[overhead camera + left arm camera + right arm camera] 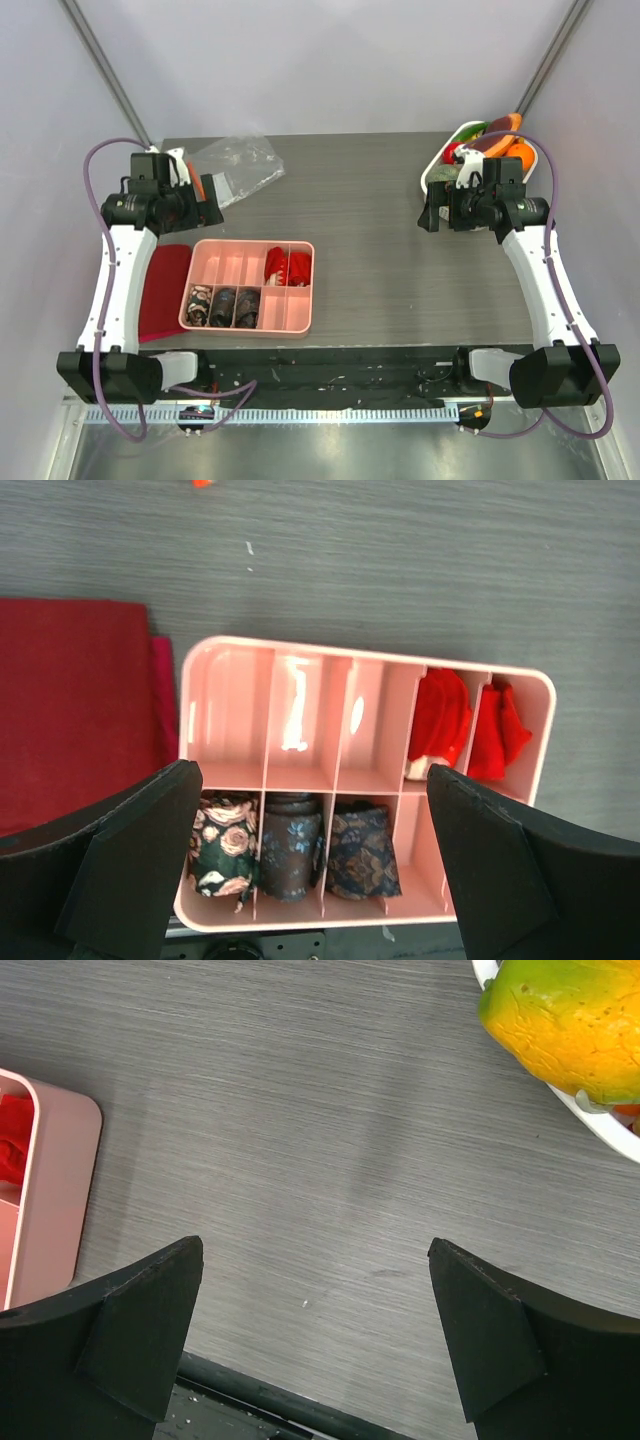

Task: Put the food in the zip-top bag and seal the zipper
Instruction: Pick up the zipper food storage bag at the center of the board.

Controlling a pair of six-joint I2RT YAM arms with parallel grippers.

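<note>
With left gripper [312, 780] and right gripper [315, 1250] spread wide and empty, apt to drop glossy food [490, 140] from the white basket [445, 152] far right on the long carry to the limp zip-top bag [235, 160] far left.

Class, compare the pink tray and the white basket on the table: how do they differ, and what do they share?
The pink tray is rectangular with compartments; the white basket is oval. The tray holds dark rolls and red crinkled pieces; the basket holds toy fruits. Both are open containers on the table.
</note>
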